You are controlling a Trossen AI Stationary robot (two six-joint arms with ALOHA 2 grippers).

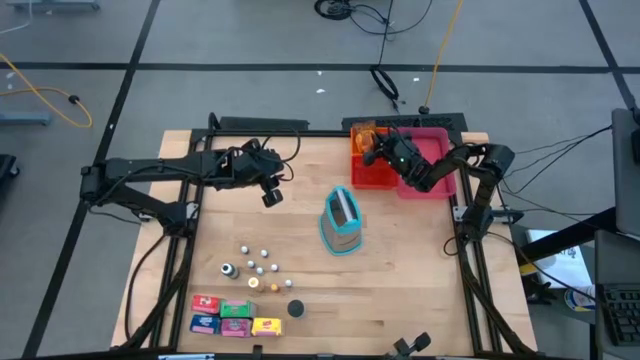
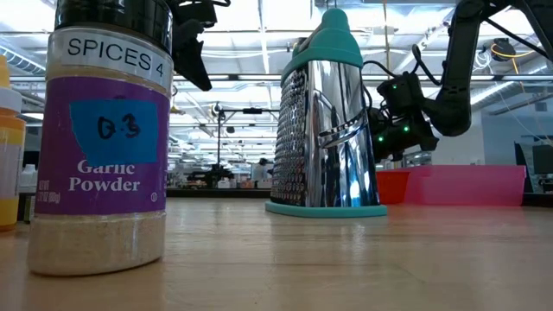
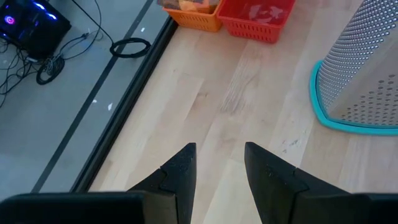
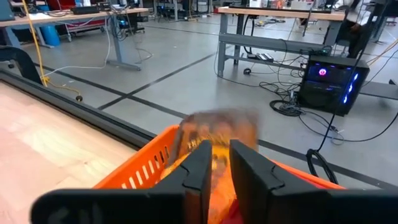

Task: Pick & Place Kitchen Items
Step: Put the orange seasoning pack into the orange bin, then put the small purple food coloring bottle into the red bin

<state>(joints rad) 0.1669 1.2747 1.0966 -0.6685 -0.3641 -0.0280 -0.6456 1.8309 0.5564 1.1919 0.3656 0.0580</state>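
Several tiny spice bottles [image 1: 255, 264] stand on the table near its left front; one marked Garlic Powder [image 2: 104, 138] fills the low view. Red, blue, green and yellow boxes [image 1: 235, 316] lie in front of them, with a black piece [image 1: 296, 309] beside them. My left gripper [image 1: 272, 195] [image 3: 217, 163] hovers open over bare wood, left of the grater. My right gripper [image 1: 376, 150] [image 4: 221, 158] is over the orange basket [image 4: 149, 165], its fingers a narrow gap apart. A blurred brown-orange item [image 4: 217, 127] shows just beyond its fingertips. My right gripper points nearly level over the orange basket with the blurred brown-orange item [image 4: 214, 134] just past its fingertips. I cannot tell whether the fingers touch it.
A steel grater with a teal base [image 1: 342, 222] [image 2: 328, 121] stands upright mid-table. An orange basket [image 1: 362, 133], a red basket [image 1: 375, 172] and a pink tray [image 1: 432, 160] sit at the far right. Bare wood [image 1: 420, 280] lies right of the grater.
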